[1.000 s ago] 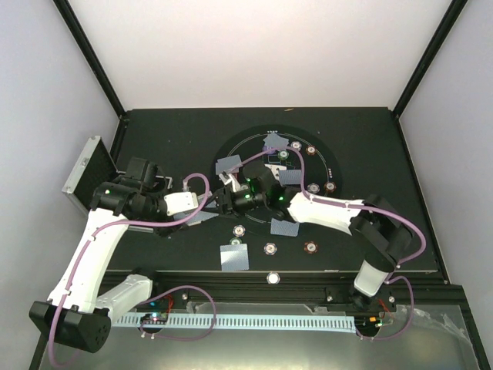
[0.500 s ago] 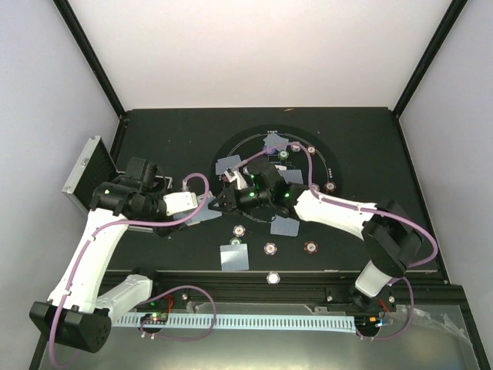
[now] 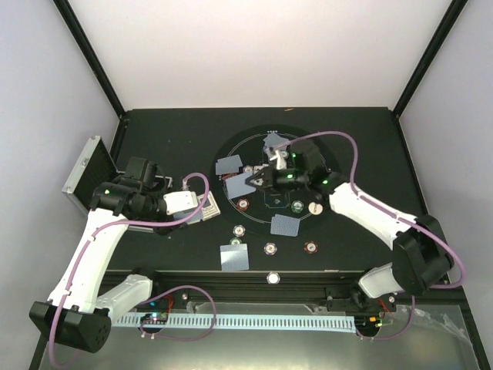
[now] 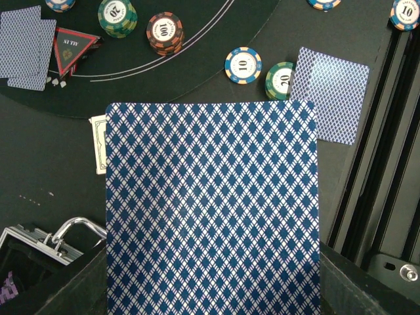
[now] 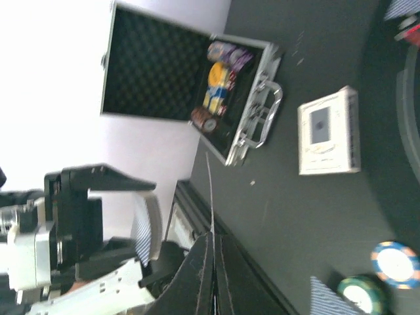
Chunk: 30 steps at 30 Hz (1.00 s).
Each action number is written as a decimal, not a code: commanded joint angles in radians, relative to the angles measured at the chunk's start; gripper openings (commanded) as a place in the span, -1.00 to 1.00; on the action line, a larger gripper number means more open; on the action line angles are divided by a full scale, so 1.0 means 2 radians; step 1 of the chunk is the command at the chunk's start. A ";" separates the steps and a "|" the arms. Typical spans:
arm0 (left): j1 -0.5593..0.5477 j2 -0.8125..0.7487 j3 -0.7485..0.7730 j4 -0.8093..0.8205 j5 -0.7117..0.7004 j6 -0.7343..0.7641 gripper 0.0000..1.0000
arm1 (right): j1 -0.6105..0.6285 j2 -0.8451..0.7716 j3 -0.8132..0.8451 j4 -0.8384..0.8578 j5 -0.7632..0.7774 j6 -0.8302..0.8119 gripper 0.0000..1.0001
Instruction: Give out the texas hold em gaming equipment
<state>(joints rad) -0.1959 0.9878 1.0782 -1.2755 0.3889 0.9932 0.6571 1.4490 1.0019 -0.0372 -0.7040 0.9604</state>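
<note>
- Gripping a blue-diamond-backed deck of playing cards [image 4: 210, 210], the left pincer [image 3: 202, 208] is held partly open by it; the deck juts forward from the jaws, above the dark surface [image 4: 46, 157] just left of the round mat [image 3: 246, 146]
- Beyond that deck's far edge lie a blue-and-white chip [image 4: 243, 65], a green chip [image 4: 279, 80] and a face-down card [image 4: 331, 92]; farther left sits the red triangle marker [image 4: 71, 49]
- The right pincer [image 5: 212, 249] is closed, pinching a single card [image 5: 210, 190] seen edge-on as a thin line rising from its tips; from above, this pincer sits over the mat
- The open silver case [image 5: 252, 105] lies well apart at the surface's left edge
</note>
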 commanded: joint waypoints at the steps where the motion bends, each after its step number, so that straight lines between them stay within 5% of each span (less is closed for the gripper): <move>1: 0.001 -0.005 0.005 0.008 0.000 -0.002 -0.97 | -0.081 -0.008 0.013 -0.089 -0.017 -0.075 -0.95; 12: 0.001 0.000 -0.015 0.028 -0.012 -0.007 -0.97 | -0.256 0.128 0.119 -0.250 0.079 -0.216 -0.94; 25: 0.007 0.030 -0.166 0.149 -0.102 0.009 -0.97 | -0.274 0.283 0.204 -0.301 0.129 -0.254 -0.90; 27: 0.006 0.045 -0.185 0.174 -0.105 0.010 -0.97 | -0.274 0.283 0.204 -0.301 0.134 -0.254 -0.79; 30: 0.006 0.074 -0.201 0.202 -0.102 0.008 -0.97 | -0.274 0.275 0.204 -0.304 0.142 -0.244 -0.28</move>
<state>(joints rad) -0.1898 1.0874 0.6922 -1.0000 0.2104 0.9958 0.1112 2.0163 1.3884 -0.6304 -0.4583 0.4698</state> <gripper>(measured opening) 0.668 0.238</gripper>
